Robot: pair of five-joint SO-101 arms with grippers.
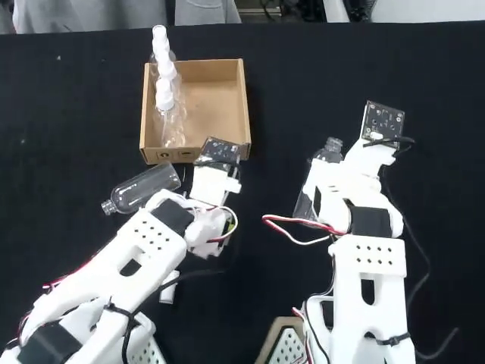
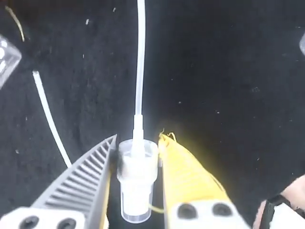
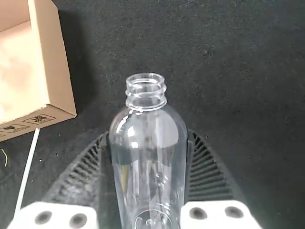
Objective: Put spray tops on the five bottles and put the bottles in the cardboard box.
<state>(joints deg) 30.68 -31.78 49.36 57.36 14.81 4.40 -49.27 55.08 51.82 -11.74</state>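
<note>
My left gripper is shut on a white spray top, whose thin dip tube points away over the black table. My right gripper is shut on a clear bottle with an open, uncapped neck. In the high view this bottle sits right of the cardboard box. Bottles with spray tops lie along the box's left side. Another uncapped bottle lies on the table beside the left arm.
Another spray top's white dip tube lies on the black cloth near the held spray top, and a white tube lies by the box corner. A small white piece shows under the left arm. The table's right side is open cloth.
</note>
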